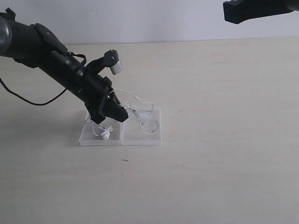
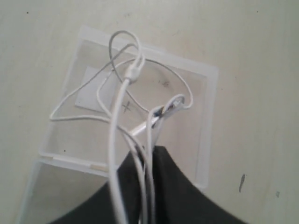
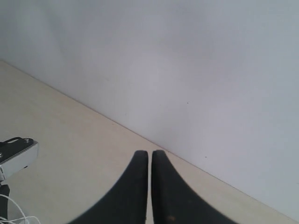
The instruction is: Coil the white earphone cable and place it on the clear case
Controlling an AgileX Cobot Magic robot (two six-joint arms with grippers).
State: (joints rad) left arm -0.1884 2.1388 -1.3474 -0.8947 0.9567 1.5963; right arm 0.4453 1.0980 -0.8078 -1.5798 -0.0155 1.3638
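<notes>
Cable: the white earphone cable is hair-thin and bright, lying in loose, uneven loops that cross one another.
Where it sits: draped over the clear case, one earbud resting on the case's left half.
Case: two flat see-through squares side by side on the pale table.
Label: a small white rectangle under the plastic; any print is too blurred to read.
Left gripper: fingers pinched together on the cable strands, right over the case.
Right gripper: fingers together, raised well away.
</notes>
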